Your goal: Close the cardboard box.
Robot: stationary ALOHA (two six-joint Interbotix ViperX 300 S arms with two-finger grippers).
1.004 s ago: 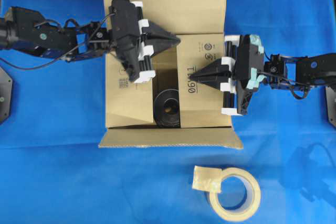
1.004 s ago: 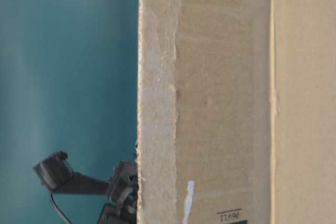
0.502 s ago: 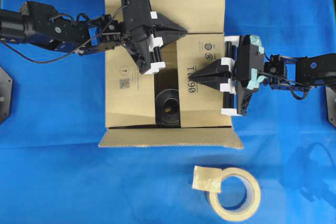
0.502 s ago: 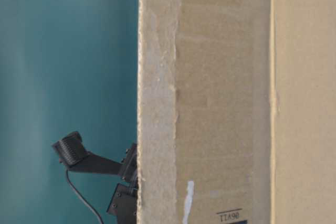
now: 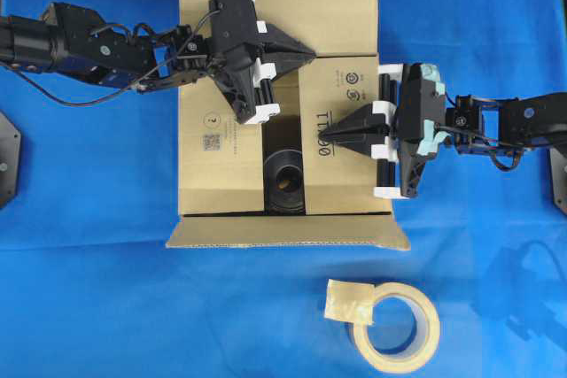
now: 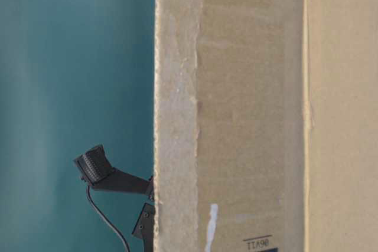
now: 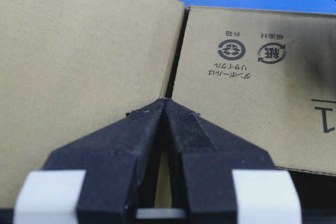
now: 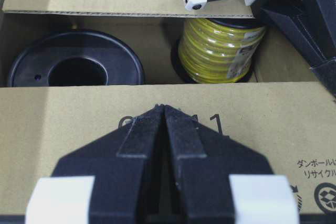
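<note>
- Left gripper [image 5: 306,50], fingers pressed together and holding nothing, sits over the far flap seam of the cardboard box [image 5: 341,15].
- Right gripper [image 5: 326,135], likewise pressed together, rests on the right flap.
- Box occupies the blue worktop's [image 5: 89,289] centre, toward the far edge.
- Progress: both side flaps folded in; far and near flaps are left.

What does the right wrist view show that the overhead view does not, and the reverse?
Only the right wrist view shows the yellow wire spool inside the cardboard box, beside the black spool. Only the overhead view shows the tape roll on the blue cloth, both arms, and the two long flaps folded out flat. Both show the black spool in the gap between the side flaps, the right gripper shut over the right flap, and the left gripper.
</note>
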